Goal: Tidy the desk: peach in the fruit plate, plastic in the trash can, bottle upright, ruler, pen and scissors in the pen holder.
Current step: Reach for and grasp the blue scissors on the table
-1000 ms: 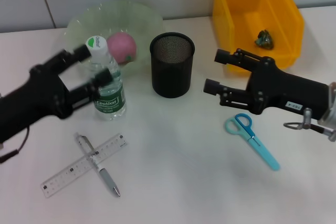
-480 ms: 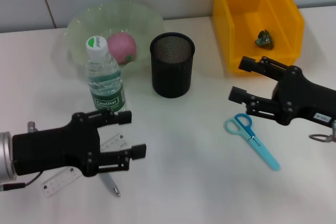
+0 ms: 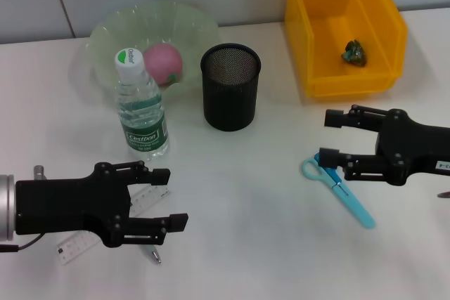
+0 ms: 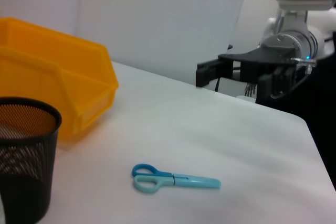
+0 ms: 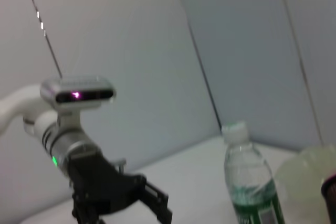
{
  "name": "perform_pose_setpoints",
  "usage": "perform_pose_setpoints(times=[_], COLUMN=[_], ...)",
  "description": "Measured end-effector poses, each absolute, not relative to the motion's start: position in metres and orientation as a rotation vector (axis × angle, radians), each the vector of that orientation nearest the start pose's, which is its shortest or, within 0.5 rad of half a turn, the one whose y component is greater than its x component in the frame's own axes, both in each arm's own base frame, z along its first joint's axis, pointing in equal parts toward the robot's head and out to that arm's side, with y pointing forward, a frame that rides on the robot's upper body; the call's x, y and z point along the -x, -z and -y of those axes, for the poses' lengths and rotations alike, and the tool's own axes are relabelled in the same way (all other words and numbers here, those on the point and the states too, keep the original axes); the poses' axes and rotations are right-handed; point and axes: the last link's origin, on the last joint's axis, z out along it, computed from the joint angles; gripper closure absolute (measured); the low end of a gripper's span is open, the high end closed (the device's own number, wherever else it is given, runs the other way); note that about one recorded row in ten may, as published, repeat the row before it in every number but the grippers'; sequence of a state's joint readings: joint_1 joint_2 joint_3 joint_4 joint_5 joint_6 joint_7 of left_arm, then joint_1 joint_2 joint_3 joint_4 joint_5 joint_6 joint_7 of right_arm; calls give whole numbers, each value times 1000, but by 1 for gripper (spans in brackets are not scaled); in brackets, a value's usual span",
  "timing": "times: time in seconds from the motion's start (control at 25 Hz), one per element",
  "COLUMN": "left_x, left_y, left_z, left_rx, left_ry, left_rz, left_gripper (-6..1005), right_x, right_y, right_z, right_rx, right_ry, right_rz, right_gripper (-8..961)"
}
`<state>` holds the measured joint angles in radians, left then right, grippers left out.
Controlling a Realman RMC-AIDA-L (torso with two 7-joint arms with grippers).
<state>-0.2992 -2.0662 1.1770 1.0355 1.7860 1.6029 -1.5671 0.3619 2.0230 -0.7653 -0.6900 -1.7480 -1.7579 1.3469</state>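
The pink peach [image 3: 164,63] lies in the green fruit plate [image 3: 112,29]. The water bottle [image 3: 143,114] stands upright in front of the plate. Crumpled plastic [image 3: 354,52] lies in the yellow bin [image 3: 342,26]. The black mesh pen holder [image 3: 230,86] is empty. My left gripper [image 3: 172,197] is open over the ruler [image 3: 145,200] and pen [image 3: 153,253], hiding most of the pen and the middle of the ruler. My right gripper [image 3: 328,138] is open, well clear of the blue scissors [image 3: 339,189], which lie flat. The scissors also show in the left wrist view [image 4: 173,180].
The pen holder [image 4: 23,156] and bin [image 4: 58,87] show in the left wrist view. The bottle [image 5: 252,187] and my left gripper [image 5: 152,203] show in the right wrist view. Bare white desk lies between the two grippers.
My left gripper left the upright bottle and came down toward the front over the ruler and pen. My right gripper drew back right and toward the front.
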Motion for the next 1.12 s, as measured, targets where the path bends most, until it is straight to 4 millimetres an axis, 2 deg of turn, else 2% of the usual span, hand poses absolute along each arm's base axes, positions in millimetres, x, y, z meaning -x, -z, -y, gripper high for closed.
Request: perform_pose_setpoints(times=[0.4,0.56,0.8,1.04,1.12], left_x=[227,224,221,220,220], left_y=[4,4,3,3,3], left_z=[-289,-293,-296,-298,-299], left_rx=[2961,2963,2962,2965,2966], left_ry=[612,612,610,605,603], left_rz=[451,436,430,422,421], left_gripper=[186,187,187,186,186], right_x=[-235,-220,-197,-181,-178], right_y=[-54,-62,-62,-63,-63], right_z=[-312,-323,-334,-340,-342], right_rx=[2783,2743,2615,2490,2476], right_ry=[-530,-302,134,375,400], right_rz=[-888,-1026,-1163,-1260,-1264], right_gripper=[150,151,151,151,151])
